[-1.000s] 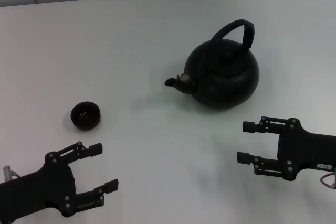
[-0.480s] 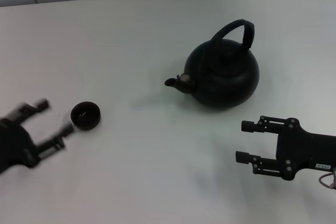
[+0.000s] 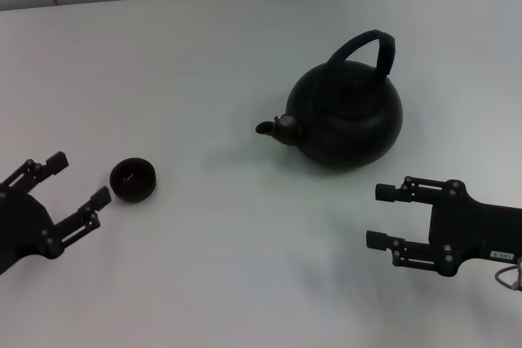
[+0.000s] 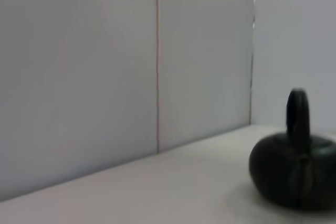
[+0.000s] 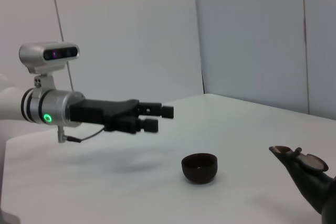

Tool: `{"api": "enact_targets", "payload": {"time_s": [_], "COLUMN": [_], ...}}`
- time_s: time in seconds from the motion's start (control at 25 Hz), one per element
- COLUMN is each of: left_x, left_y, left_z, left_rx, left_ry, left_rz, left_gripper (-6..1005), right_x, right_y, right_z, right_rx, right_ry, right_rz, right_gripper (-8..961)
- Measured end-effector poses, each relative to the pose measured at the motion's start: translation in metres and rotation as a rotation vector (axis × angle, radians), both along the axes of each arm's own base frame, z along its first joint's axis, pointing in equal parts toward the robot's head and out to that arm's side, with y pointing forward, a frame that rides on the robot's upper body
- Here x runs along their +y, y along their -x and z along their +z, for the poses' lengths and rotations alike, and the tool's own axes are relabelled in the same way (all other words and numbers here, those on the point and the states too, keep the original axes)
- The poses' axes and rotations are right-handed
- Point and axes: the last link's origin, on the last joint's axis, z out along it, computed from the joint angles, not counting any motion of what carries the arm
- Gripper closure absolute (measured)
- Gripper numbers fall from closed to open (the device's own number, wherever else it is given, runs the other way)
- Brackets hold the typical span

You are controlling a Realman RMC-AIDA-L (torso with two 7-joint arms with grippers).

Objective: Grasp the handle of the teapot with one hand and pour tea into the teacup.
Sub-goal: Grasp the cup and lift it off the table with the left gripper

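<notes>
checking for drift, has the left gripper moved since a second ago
Yes. In the head view the left gripper has swung up and toward the robot's left, from below the teacup to beside it, fingers open. The teacup and teapot stayed put.

You are looking at a plain white table [image 3: 204, 55] that is carrying just two things, both sitting directly on its surface. The teapot [image 3: 351, 120] is standing upright toward the far right, its handle [image 3: 367, 46] arching over the top and its spout pointing left. The teacup [image 3: 133, 179] is sitting upright nearer the front left, well apart from the teapot, with bare tabletop lying between them.
</notes>
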Motion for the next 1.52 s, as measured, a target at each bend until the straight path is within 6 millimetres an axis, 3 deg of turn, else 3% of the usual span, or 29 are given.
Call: {"api": "enact_targets", "payload": {"time_s": [0.28, 0.8, 1.52], "left_x": [0.003, 0.011, 0.043], "left_y": [0.011, 0.007, -0.009], "left_z": [-0.012, -0.023, -0.044], "left_rx": [0.105, 0.129, 0.178], "left_ry": [-0.009, 0.036, 0.078], "left_rz": [0.036, 0.035, 0.038], "left_gripper": [194, 195, 198], "right_x": [0.001, 0.004, 0.006], "right_y": [0.0, 0.001, 0.002], "right_z": [0.001, 0.001, 0.0], "right_rx": [-0.003, -0.007, -0.005], "right_ry": [-0.003, -0.008, -0.008], "right_rz": [0.001, 0.002, 0.003], "right_gripper": [287, 286, 287]}}
